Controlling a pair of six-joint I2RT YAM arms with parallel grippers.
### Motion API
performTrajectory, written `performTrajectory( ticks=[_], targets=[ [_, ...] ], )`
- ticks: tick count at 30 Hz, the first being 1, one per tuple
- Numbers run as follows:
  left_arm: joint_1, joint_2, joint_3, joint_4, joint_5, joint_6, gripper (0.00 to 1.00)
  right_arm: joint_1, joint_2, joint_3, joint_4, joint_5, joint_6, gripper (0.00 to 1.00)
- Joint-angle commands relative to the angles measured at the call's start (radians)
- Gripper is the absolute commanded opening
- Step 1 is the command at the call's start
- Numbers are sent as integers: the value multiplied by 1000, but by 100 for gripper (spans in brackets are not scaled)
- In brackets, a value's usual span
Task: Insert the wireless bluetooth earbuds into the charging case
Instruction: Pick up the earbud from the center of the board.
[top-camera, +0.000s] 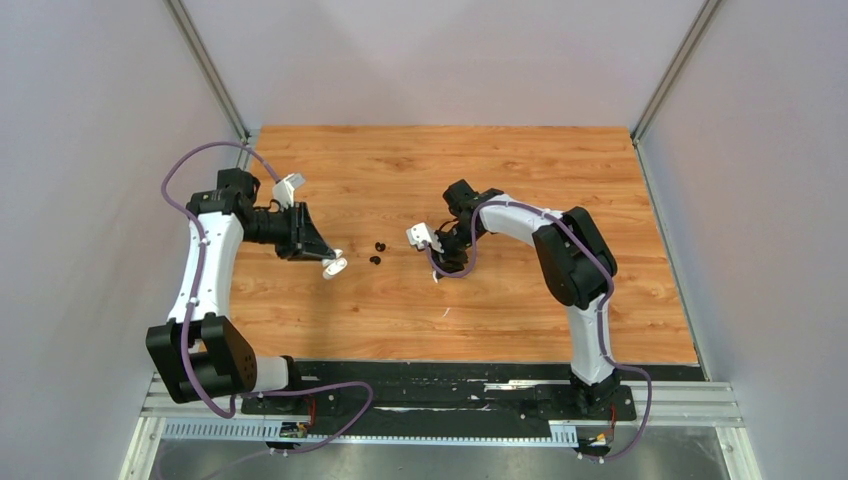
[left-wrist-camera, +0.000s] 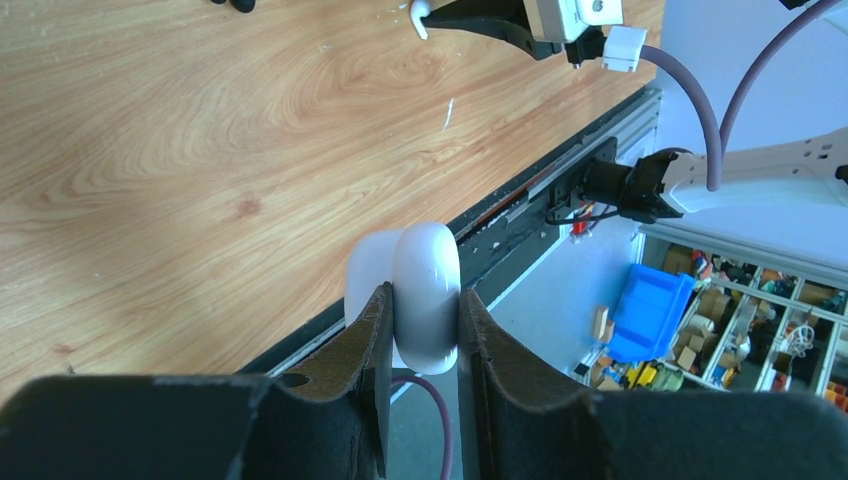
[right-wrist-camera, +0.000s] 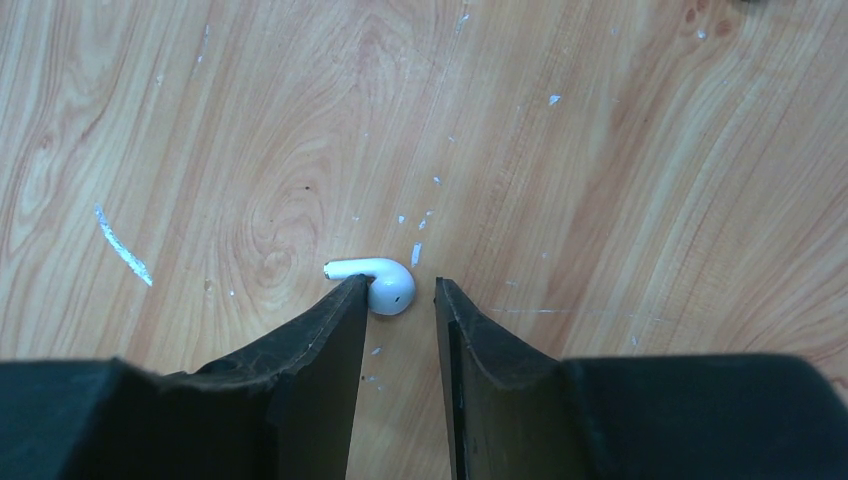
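Observation:
The charging case (left-wrist-camera: 428, 290), a white rounded pebble, is clamped on edge between the black fingers of my left gripper (left-wrist-camera: 425, 300). It hangs above the table's left side, with a paler white part showing behind the left finger. From above, the case (top-camera: 335, 265) sits at the tip of the left arm. One white earbud (right-wrist-camera: 372, 269) lies on the wood. Its head is between the tips of my right gripper (right-wrist-camera: 401, 284), touching the left finger, with a gap to the right finger. My right gripper (top-camera: 445, 258) points down at mid-table.
Two small black pieces (top-camera: 377, 253) lie on the wood between the two grippers. A short white scratch (top-camera: 445, 312) marks the table nearer the front. The black rail (top-camera: 450, 375) runs along the near edge, and grey walls close in both sides.

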Motion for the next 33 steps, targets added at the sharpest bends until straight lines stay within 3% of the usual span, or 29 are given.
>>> performTrajectory(
  ticks=[1,7,17,24,29,33],
  targets=[
    [8,-36,-11,23,15,-3,0,6,-5,-33,19,3,13,35],
    [9,-33,-12,27,15,-7,0,6,-4,-39,22,14,40,29],
    [8,-33,-16,34,18,-14,0,6,-47,-55,63,-15,137,3],
    [8,-14,-20,53,28,-28,0,6,-184,-178,246,-10,387,0],
    [-5,3,-19,67,25,-42,0,6,-322,-271,454,114,733,0],
    [-79,31,-13,83,20,-47,0,11,-497,-378,657,225,828,0]
  ],
)
